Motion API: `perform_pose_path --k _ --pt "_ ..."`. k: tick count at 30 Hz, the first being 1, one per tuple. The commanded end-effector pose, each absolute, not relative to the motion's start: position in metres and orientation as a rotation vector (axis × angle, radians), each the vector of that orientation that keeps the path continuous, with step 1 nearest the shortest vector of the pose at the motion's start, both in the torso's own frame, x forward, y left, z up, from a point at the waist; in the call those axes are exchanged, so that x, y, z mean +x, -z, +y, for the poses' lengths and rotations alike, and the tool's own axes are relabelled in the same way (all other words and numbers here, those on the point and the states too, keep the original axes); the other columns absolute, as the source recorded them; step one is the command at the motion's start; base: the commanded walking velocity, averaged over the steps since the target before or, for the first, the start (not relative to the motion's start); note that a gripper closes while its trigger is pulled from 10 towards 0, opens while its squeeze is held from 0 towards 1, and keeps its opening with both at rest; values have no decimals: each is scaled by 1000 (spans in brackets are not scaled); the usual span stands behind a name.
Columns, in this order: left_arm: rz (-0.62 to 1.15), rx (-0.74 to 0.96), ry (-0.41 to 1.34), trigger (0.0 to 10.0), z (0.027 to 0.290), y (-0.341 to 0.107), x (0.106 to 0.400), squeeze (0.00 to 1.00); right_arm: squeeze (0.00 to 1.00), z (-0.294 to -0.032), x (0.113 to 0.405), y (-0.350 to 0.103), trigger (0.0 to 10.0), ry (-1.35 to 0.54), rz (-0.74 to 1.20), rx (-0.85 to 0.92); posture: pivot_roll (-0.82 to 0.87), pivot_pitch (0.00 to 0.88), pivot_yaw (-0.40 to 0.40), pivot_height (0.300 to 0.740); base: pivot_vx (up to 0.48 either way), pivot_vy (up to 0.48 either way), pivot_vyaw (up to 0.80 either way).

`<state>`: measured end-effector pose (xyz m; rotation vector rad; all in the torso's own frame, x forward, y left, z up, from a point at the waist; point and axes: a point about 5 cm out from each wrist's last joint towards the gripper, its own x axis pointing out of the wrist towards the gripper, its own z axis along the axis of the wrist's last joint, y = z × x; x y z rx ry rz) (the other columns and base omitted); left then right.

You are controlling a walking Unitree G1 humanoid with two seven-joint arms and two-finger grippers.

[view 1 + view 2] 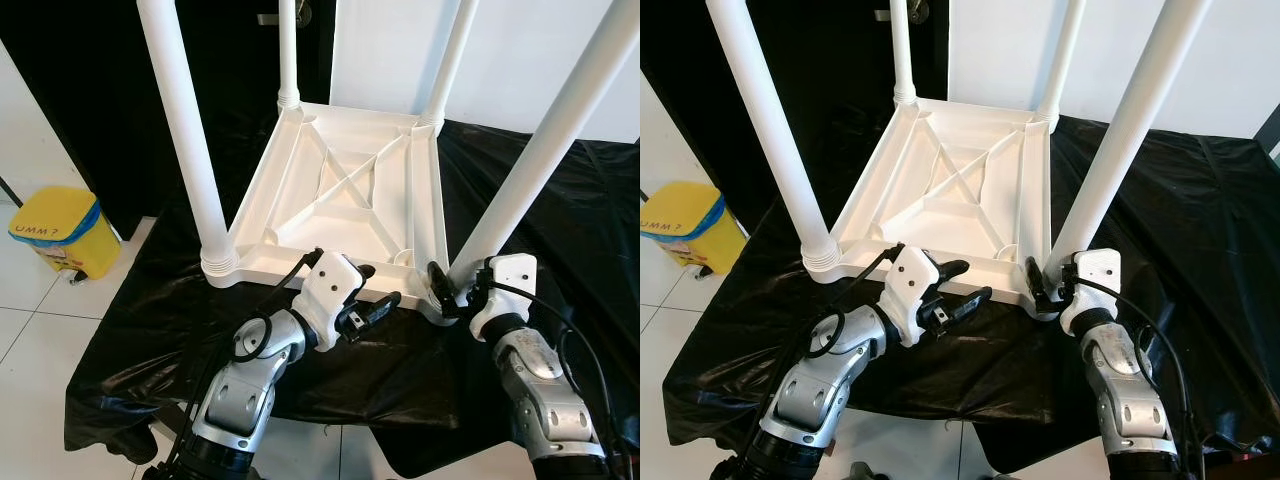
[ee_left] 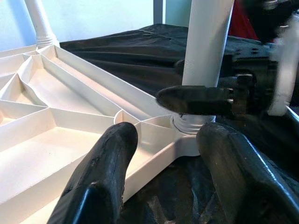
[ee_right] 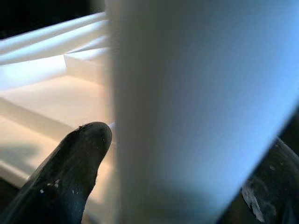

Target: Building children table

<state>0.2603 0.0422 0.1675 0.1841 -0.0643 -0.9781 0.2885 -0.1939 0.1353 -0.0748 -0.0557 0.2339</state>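
Observation:
A white plastic children's table (image 1: pixel 300 215) lies upside down on a black cloth (image 1: pixel 150 330), its four legs pointing up. My right gripper (image 1: pixel 442 290) is at the base of the near right leg (image 1: pixel 545 150), shut on it; in the right wrist view the leg (image 3: pixel 187 93) stands between the two fingers (image 3: pixel 79 158). My left gripper (image 1: pixel 383 284) hovers open just in front of the table's near edge, a little left of that leg. Its fingers (image 2: pixel 107 172) hold nothing and point at the leg's socket (image 2: pixel 187 123).
A yellow bin (image 1: pixel 60 230) stands on the tiled floor at the left. The near left leg (image 1: pixel 190 130) rises close to my left arm. The two far legs (image 1: pixel 288 50) stand before a dark doorway and white wall. Black cloth spreads right of the table.

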Motion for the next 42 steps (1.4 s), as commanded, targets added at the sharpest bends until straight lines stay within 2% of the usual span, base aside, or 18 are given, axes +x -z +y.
perform_pose_path --k 1,5,6,9,10,22,23,42 --pt "-59 179 898 10000 42 -168 264 0 0 -201 291 -137 10000 -245 -61 -83 -14 77 -58 740 0 0 0" --pt "-60 175 895 10000 42 -168 264 0 0 -203 298 -138 10000 -269 -51 -114 -24 76 -59 740 0 0 0" --pt "-59 174 895 10000 42 -167 264 0 0 -204 302 -138 2824 -294 -42 -132 -23 75 -61 740 0 0 0" --pt "-58 174 896 10000 42 -167 263 0 0 -204 303 -138 2824 -299 -41 -133 -23 75 -61 740 0 0 0" --pt "-57 176 894 10000 43 -167 263 0 0 -205 302 -135 0 -311 -30 -132 -19 74 -61 740 0 0 0" --pt "-55 182 892 10000 45 -167 263 0 0 -203 298 -123 0 -315 1 -114 -9 76 -54 740 0 0 0" --pt "-53 183 895 10000 45 -166 263 0 0 -204 297 -121 10000 -281 3 -104 -5 76 -54 740 0 0 0" --pt "-48 188 904 10000 42 -164 262 0 0 -179 283 -108 10000 125 31 16 2 67 -66 740 0 0 0"
